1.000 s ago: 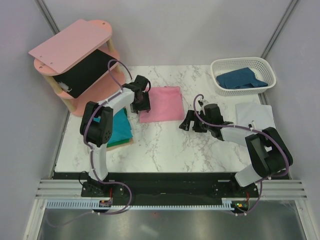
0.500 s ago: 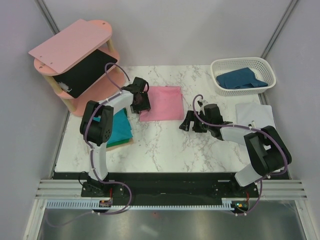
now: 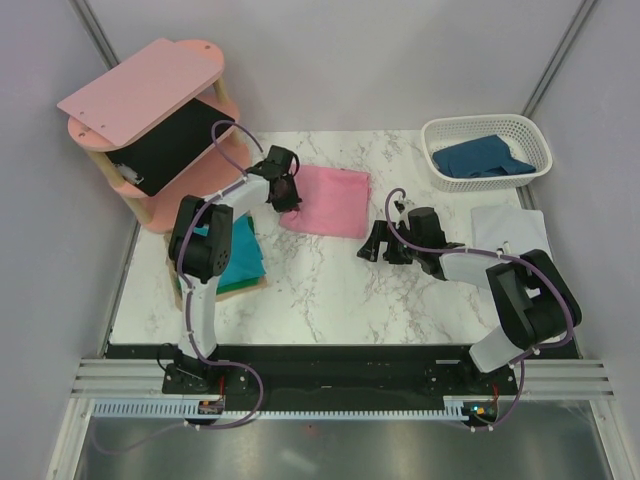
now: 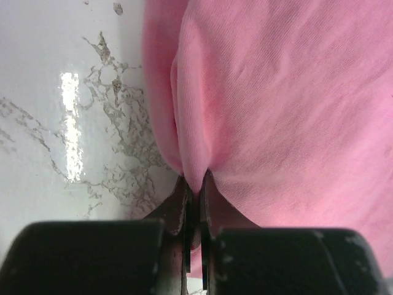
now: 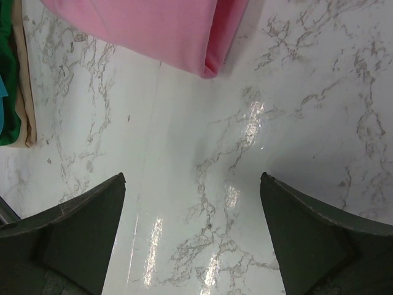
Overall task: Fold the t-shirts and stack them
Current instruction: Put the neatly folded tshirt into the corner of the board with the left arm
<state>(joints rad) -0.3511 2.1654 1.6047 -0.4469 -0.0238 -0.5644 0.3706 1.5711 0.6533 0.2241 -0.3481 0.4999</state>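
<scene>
A folded light pink t-shirt (image 3: 328, 200) (image 4: 288, 104) (image 5: 153, 27) lies on the marble table, a little askew. My left gripper (image 3: 288, 196) (image 4: 195, 184) is shut on a pinch of its left edge. A folded teal t-shirt (image 3: 240, 250) (image 5: 7, 80) rests at the table's left side, partly under the left arm. The dark blue t-shirt (image 3: 485, 158) lies crumpled in the white basket (image 3: 440, 128). My right gripper (image 3: 378, 243) (image 5: 193, 184) is open over bare marble, just right of the pink shirt, with nothing between its fingers.
A pink wooden shelf unit (image 3: 150, 85) with a black panel stands at the back left. A white cloth (image 3: 510, 230) lies at the right edge below the basket. The marble table (image 3: 330, 290) ends at a black strip along the front.
My left gripper closed on the pink shirt's left edge and shifted slightly back. The pink shirt has turned a little and moved right. The right arm stayed put.
</scene>
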